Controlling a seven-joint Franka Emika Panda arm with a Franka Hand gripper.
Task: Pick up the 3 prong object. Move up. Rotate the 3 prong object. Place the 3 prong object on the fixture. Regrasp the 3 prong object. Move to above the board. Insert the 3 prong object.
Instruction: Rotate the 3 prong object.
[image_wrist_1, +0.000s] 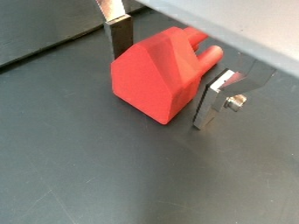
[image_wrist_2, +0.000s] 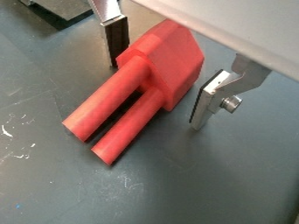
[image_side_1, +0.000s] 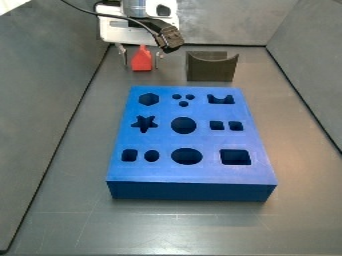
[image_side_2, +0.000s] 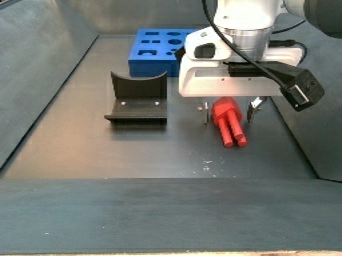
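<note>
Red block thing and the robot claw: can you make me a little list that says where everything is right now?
red block: lying flat on the dark floor, prongs pointing away from the claw
gripper: low over the block, one finger on each side
fingers: open, a gap shows beside the block
blue board: mid-floor, holes empty
fixture: beside the block, empty
held: nothing yet

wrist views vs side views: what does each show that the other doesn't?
Wrist only: gripper fingers straddle the red 2 prong object with gaps, open; its prongs lie flat on the floor.
Side only: blue board and fixture, both apart from the object.
Both: gripper low around the object.
</note>
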